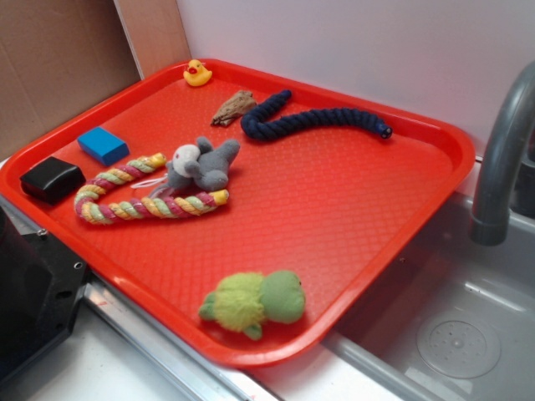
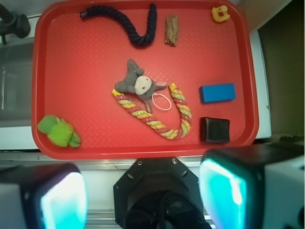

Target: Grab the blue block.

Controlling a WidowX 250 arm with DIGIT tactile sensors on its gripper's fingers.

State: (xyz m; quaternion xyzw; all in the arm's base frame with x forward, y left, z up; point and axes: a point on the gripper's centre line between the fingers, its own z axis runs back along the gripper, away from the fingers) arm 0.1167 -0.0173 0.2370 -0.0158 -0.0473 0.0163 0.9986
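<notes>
Blue block (image 2: 217, 93) is lying ahead and right of the spread, empty fingers (image 2: 143, 193), its long axis running crosswise, just beyond the black box (image 2: 214, 130).

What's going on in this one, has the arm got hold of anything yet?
Not yet. The claw is open and empty, high above the near edge of the red tray, touching nothing. The blue block it should grab lies flat near the tray's side, untouched, apart from the black box next to it. The colourful rope, grey plush, navy rope, green plush and yellow duck also lie on the tray.
</notes>
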